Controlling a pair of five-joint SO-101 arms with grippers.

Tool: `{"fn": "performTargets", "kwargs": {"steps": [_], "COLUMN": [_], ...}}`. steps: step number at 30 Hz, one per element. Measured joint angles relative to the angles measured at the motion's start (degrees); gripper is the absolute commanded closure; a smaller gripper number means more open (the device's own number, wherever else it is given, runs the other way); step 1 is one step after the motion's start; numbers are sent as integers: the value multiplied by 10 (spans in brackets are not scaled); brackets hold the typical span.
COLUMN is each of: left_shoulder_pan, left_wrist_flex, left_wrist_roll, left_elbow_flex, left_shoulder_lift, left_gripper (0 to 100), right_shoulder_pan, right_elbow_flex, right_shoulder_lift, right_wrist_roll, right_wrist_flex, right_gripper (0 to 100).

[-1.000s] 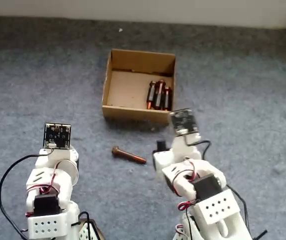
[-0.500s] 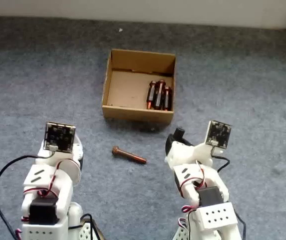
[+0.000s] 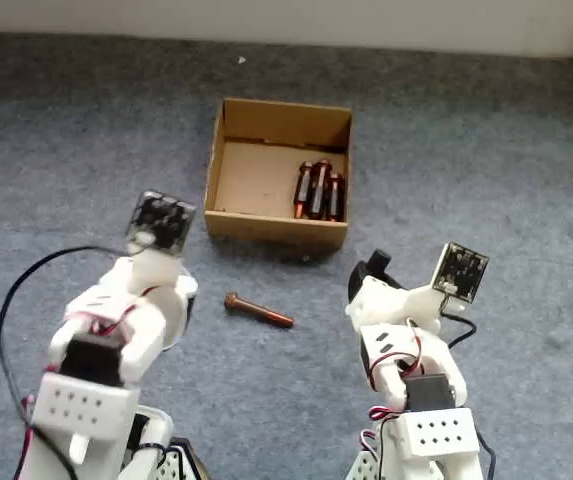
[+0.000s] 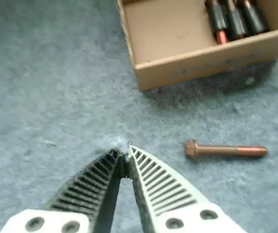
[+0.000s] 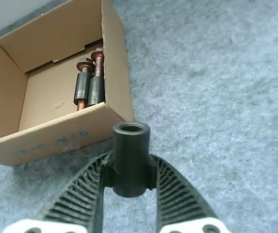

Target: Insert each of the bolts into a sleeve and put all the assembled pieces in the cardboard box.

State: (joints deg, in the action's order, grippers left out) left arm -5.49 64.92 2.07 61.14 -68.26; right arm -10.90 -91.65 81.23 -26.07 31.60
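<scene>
Bolt (image 3: 258, 310), at the cardboard box's (image 3: 228, 222) 6 o'clock, now draws the left gripper (image 4: 127, 151), jaws together; right gripper (image 5: 129, 167) has backed off, clamped on a sleeve (image 5: 130, 143), awaiting insertion.

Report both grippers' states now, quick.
Left gripper: shut, with nothing between the fingers.
Right gripper: shut on the black sleeve.
</scene>
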Motion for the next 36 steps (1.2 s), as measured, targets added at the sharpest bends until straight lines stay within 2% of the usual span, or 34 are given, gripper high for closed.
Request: {"fn": "performTargets", "kwargs": {"steps": [6,11,14,19,25,36], "left_shoulder_pan": [-80,-101,-113,-142,-159,-154], "left_wrist_flex": [9,9,9,9,8,7], "left_wrist_roll": [-146,-268,-312,-353,-379,-384], "left_elbow_flex": [-73,-127,-159,-207,-258,-360], "left_shoulder_lift": [222,383,473,593,660,782], "left_gripper": [782,772,772,770,769,772], "right_shoulder_pan": [0,0,0,0,0,0], "right_elbow_flex": [0,0,0,0,0,-4], "right_shoulder_lift": [0,0,0,0,0,1], "right_wrist_roll": [0,0,0,0,0,0], "right_wrist_flex": [0,0,0,-1,-1,-1], "right_gripper": [993,993,993,993,993,993]}}
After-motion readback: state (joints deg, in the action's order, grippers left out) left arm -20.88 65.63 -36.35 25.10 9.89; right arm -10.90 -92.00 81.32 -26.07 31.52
